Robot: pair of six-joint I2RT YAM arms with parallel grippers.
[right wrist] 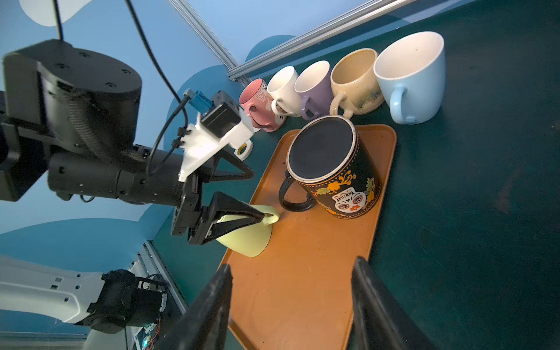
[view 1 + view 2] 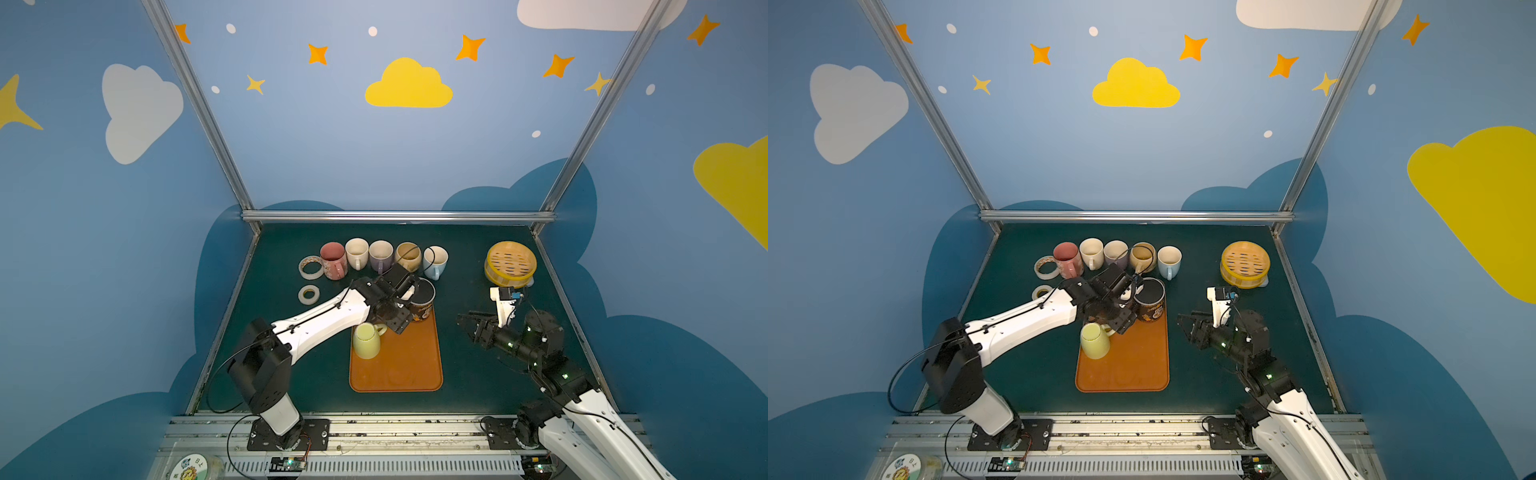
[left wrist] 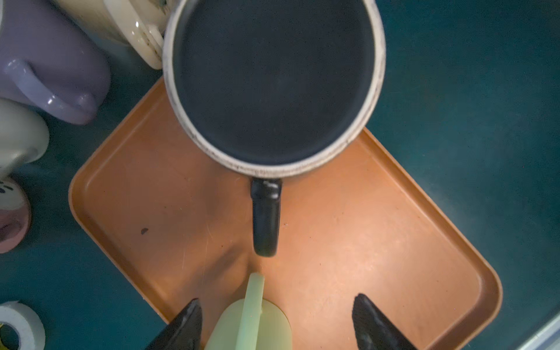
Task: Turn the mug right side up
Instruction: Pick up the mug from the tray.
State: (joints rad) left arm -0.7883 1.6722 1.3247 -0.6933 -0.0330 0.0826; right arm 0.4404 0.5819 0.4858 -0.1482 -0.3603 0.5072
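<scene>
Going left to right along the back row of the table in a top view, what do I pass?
Tape roll → pink mug → white mug → purple mug → tan mug → light blue mug → yellow steamer basket.

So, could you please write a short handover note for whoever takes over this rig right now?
Grippers: the left gripper is open, its jaws above the tray near the black mug handle, not gripping. The right gripper is open and empty, off to the tray's side.
Things: yellow-green mug and black skull mug both look base-up on the orange tray.
Done: five mugs stand upright in a row behind the tray.
Left: reach and grip the handle and turn the black mug upright; probably the yellow-green one after.
</scene>
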